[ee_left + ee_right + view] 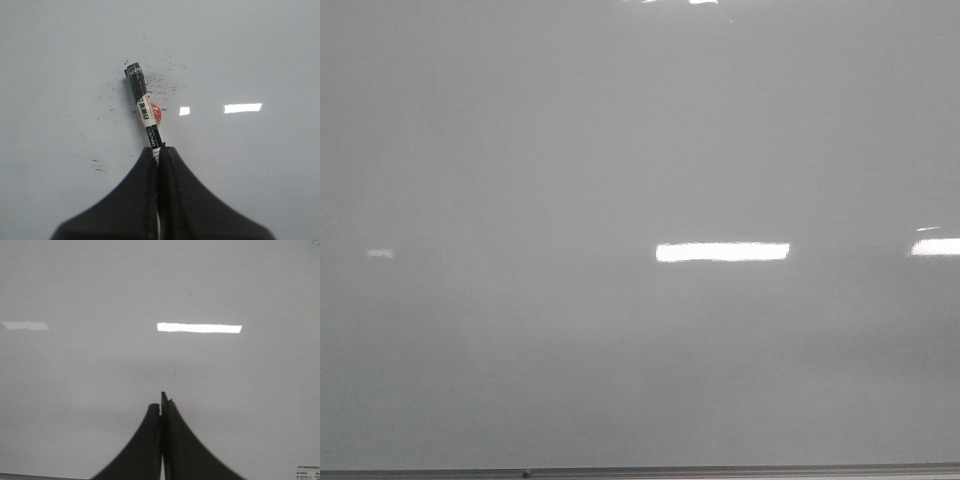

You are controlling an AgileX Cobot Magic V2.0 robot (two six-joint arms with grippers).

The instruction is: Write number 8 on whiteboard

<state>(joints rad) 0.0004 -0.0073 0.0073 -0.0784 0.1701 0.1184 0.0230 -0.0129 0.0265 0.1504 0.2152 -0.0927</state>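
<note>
i see the whiteboard (pixel 620 150) filling front view, glossy, no figure drawn on it there. left gripper (pixel 159 152) shut on nothing, a black marker (pixel 143 107) beyond it on the board among faint ink specks (pixel 160 87). right gripper (pixel 162 407) pressed closed, holding nothing.

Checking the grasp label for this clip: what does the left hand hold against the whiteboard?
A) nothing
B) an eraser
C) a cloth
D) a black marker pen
A: in the left wrist view the left hand is shut on nothing; a black marker with a white label is on the whiteboard.
</note>
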